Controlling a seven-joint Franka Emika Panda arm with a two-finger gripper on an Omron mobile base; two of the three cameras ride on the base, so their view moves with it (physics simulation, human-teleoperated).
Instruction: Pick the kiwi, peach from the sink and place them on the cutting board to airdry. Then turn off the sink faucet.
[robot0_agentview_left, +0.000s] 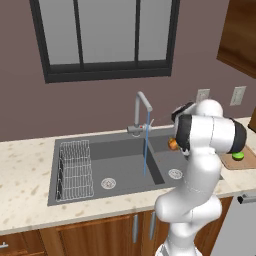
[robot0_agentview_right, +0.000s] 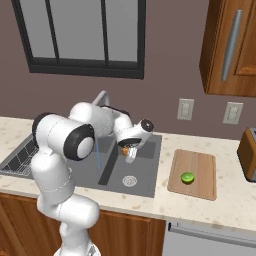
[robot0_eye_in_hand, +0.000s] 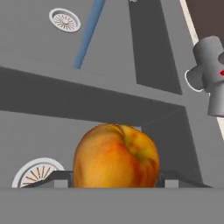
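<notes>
peach (robot0_eye_in_hand: 116, 156): sitting between the fingertips, held above the right basin of the sink (robot0_agentview_left: 120, 170)
gripper (robot0_agentview_right: 129, 151): clamping the peach, hanging over the sink
kiwi (robot0_agentview_right: 187, 177): lying on the cutting board (robot0_agentview_right: 197, 162), right of the sink
sink faucet (robot0_agentview_left: 141, 112): running, blue stream falling into the basin
bench (robot0_agentview_left: 25, 165): carrying sink and board

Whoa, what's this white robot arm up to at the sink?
It is moving fruit from the sink to the cutting board to dry. The kiwi already lies on the board. The gripper now holds the peach between its fingers above the sink. Water runs from the sink faucet.
</notes>
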